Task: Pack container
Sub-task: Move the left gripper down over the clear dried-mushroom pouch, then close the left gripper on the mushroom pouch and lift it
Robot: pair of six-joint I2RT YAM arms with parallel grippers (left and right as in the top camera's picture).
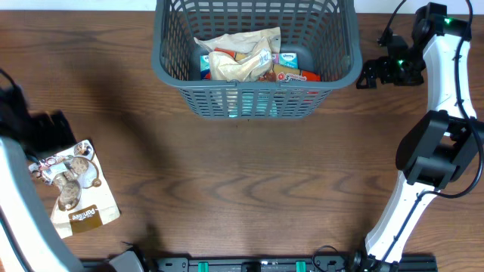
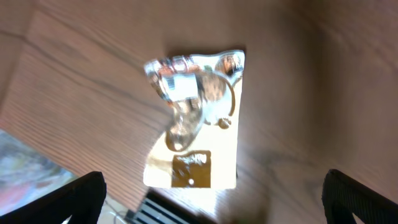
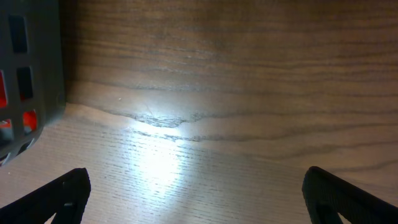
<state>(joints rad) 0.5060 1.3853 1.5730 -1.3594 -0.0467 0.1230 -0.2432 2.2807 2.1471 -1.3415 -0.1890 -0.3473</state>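
Overhead view: wooden table [image 1: 242, 189] fills the frame. Container [image 1: 168, 72] sits at the far edge, centre, with several packets [image 1: 242, 57] piled inside. Right gripper [image 3: 202, 196] hovers over bare wood just beside the container's right wall, jaws spread wide, holding nothing. Left gripper [image 2: 217, 199], jaws likewise spread and empty, hangs above a clear-windowed snack pouch [image 1: 79, 189] lying flat near the table's left edge.

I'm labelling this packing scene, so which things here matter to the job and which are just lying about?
Job: the container; the packets inside it; the loose packet at the left; the left gripper, open above that packet; the right gripper, open beside the container.
Not part of it: the wooden table; the black rail at its near edge.
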